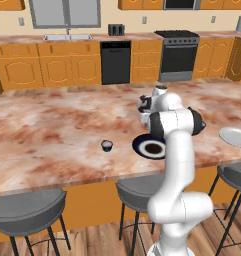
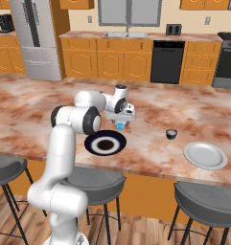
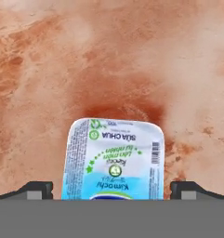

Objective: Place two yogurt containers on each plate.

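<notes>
The white arm rises from its base in front of the bench [image 2: 35, 115], bends at a dark elbow joint and reaches forward over the bench top. The wrist turns the pincer [image 2: 120, 125] straight down, just above the bench. Its 2 dark fingertips [image 3: 36, 189] stand apart, 1 on each side of a pale blue yogurt cup [image 3: 114, 160].

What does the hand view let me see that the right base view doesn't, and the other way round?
Hand view alone: the printed lid of the pale blue yogurt cup, lying between the two fingertips of the tool, with space either side.

Right base view alone: the dark plate, the grey plate, a dark round yogurt cup, and the arm reaching over the counter.

Both: the blue cup under the tool and the marbled counter.
</notes>
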{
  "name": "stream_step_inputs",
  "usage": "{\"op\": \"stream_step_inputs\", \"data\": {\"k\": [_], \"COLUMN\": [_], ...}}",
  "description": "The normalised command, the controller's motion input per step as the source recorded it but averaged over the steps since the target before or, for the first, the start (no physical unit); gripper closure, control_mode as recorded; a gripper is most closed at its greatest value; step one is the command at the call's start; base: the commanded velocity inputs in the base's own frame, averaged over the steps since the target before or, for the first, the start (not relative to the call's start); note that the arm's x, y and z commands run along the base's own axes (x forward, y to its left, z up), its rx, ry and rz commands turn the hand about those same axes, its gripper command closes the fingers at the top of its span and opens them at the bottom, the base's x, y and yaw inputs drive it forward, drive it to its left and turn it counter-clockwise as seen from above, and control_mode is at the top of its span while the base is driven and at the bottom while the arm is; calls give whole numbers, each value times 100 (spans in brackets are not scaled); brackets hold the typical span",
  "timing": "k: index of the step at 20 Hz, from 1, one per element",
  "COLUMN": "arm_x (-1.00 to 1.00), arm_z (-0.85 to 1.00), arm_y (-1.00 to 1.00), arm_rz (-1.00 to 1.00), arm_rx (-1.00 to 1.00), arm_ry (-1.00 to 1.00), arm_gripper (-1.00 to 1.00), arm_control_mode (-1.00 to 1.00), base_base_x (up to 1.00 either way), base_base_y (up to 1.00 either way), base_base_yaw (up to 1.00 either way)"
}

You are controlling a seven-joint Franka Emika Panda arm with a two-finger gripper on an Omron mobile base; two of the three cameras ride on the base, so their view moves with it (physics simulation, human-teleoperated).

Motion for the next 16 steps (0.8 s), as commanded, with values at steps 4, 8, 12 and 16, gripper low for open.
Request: {"op": "stream_step_inputs", "data": {"k": [4,8,12,16], "arm_x": [31,35,7,-2], "arm_z": [-15,-20,-26,-23], "arm_y": [-5,0,0,0], "arm_rz": [1,0,0,0], "arm_rx": [0,0,0,0], "arm_ry": [0,0,4,5], "arm_gripper": [-100,-100,-100,100], "arm_control_mode": [-100,-100,-100,-100], "base_base_x": [0,0,0,0], "base_base_y": [0,0,0,0], "base_base_yaw": [0,0,0,0]}}
